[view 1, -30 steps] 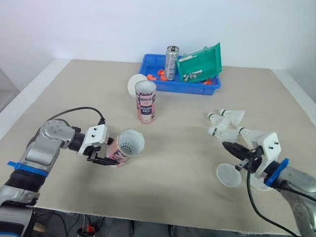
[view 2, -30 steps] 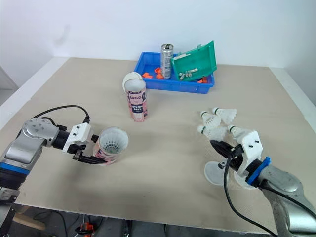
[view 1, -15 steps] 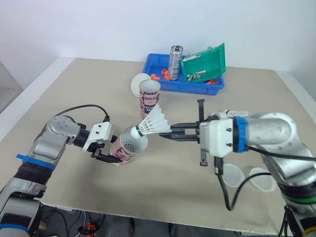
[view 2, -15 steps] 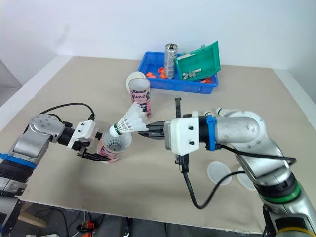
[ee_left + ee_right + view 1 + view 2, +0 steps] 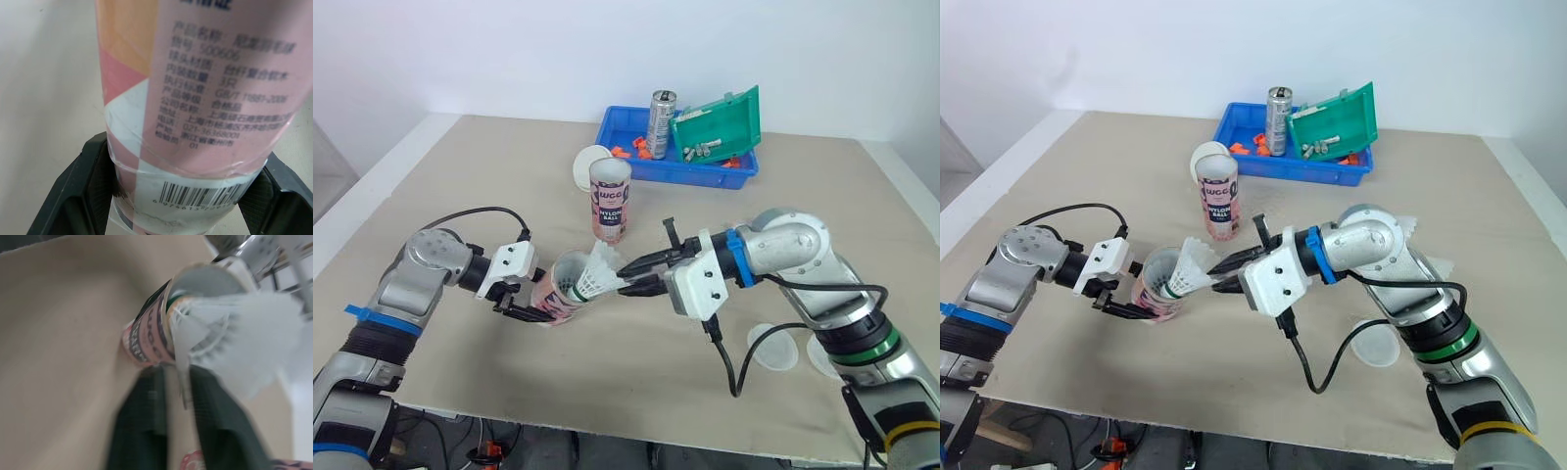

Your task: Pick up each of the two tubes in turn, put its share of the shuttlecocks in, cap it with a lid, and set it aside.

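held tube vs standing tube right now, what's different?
Pose: the held tube is tilted, mouth toward the right gripper; the standing tube is upright on the table.
Grip: the left gripper clamps the held tube's base in its jaws; nothing touches the standing tube.
Contents: a shuttlecock sits partway in the held tube's mouth; none shows at the standing tube's.
Shared: pink print, both uncapped.

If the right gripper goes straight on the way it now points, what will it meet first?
Likely the mouth of the tube that the left gripper holds; the shuttlecock it carries is partly inside.
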